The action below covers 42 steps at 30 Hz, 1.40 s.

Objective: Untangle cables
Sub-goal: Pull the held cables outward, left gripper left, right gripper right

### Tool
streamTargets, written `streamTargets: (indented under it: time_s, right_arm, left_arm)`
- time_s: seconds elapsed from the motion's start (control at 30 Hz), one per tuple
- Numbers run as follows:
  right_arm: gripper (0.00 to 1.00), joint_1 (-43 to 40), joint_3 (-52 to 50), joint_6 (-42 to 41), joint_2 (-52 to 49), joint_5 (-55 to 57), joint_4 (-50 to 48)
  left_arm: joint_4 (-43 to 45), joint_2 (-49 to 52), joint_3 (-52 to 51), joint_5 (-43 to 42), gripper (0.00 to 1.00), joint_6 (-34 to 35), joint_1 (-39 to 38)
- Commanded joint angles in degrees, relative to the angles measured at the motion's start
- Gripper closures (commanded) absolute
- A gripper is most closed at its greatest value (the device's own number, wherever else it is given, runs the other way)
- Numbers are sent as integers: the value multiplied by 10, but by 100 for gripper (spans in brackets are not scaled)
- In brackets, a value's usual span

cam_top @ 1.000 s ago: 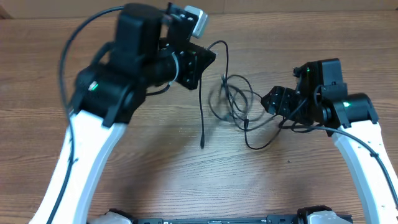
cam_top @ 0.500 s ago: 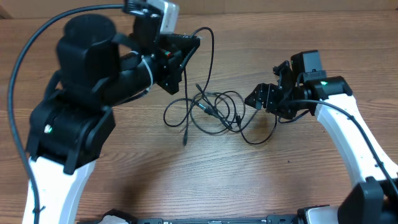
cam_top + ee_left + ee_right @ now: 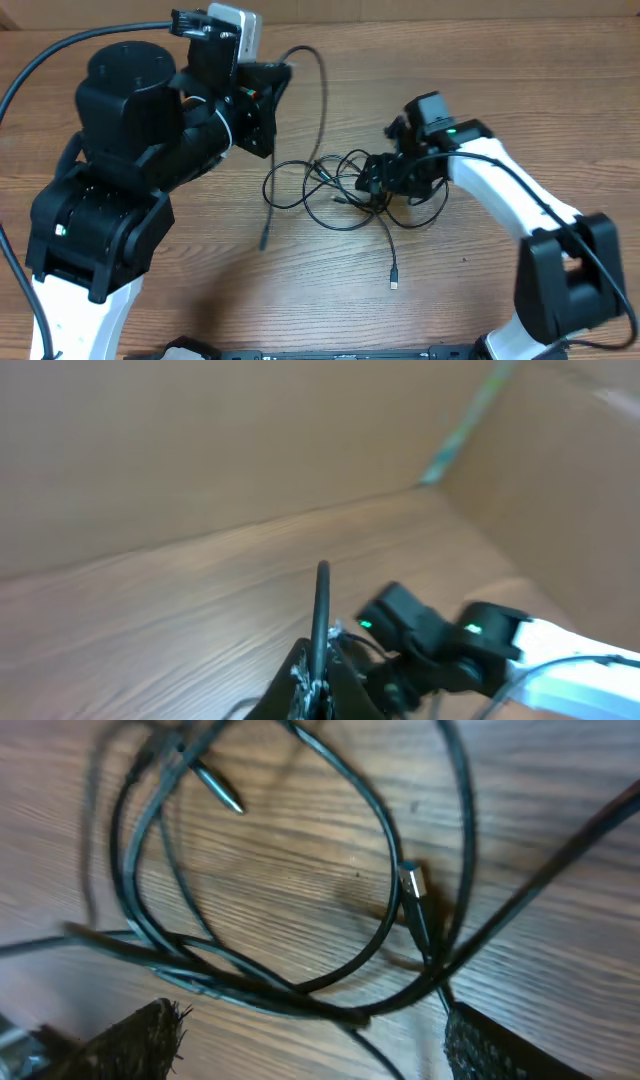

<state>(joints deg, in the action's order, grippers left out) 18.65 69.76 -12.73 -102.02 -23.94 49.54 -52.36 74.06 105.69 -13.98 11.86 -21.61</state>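
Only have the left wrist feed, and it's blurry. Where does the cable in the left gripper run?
Observer: From the left gripper the held cable arcs up, then drops into the tangle at mid table.
Operator: Right gripper on it?
Observer: The right gripper sits at the tangle's right edge. The right wrist view shows its fingers wide apart, with nothing clamped.
Operator: Any free ends?
Observer: One plug end lies alone on the table, on the robot's side of the tangle. A second plug end is left of the tangle.
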Motion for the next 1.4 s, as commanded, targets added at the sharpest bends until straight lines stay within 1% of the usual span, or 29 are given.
streamTargets:
  time_s: [0.0,0.03,0.17,0.23,0.27,0.33,0.43,0.47,0.5,0.53,0.57,0.6,0.73,0.83,1.0,1.13,1.27,1.37]
  right_arm:
    - [18,20,15,8,-20,38,-6]
    - [19,26,14,8,-24,48,-7]
    - [30,40,14,8,-31,97,-21]
    - [38,45,10,4,-31,112,-34]
    - [45,45,6,4,-31,115,-43]
    - [54,45,-4,1,-31,116,-62]
    - [57,45,-20,-35,-32,138,-89]
    - [61,45,-23,-47,-32,151,-93]
    - [67,45,-23,-58,-32,167,-94]
    - [82,45,-23,-63,-32,174,-95]
    - [91,45,-23,-68,-32,179,-95]
    - [96,45,-22,-70,-32,179,-95]
    - [96,45,-13,-70,-28,180,-85]
    - [96,42,23,-70,-15,213,-43]
    - [96,41,134,-70,26,315,61]
    - [96,41,235,-70,62,394,130]
    - [96,41,301,-71,94,501,167]
    - [96,39,324,-80,118,586,184]
  left_arm:
    - [-7,7,3,113,96,2,3]
    - [-7,7,3,121,96,2,3]
    - [-5,7,3,131,96,2,19]
    - [-8,7,3,130,96,2,36]
    - [-9,7,3,130,96,2,47]
    - [-12,7,3,129,96,4,67]
    - [-19,7,3,129,96,6,103]
    - [-23,7,3,129,96,6,113]
    - [-28,7,3,129,96,6,123]
    - [-33,7,3,129,96,6,133]
    - [-38,9,3,129,96,6,139]
    - [-45,11,3,129,96,6,145]
    - [-71,31,3,138,96,-1,159]
    - [-97,55,3,180,96,-1,161]
    - [-146,117,3,263,96,0,161]
    - [-180,164,3,337,96,26,166]
    - [-195,195,3,385,96,64,189]
    - [-202,204,3,396,96,92,216]
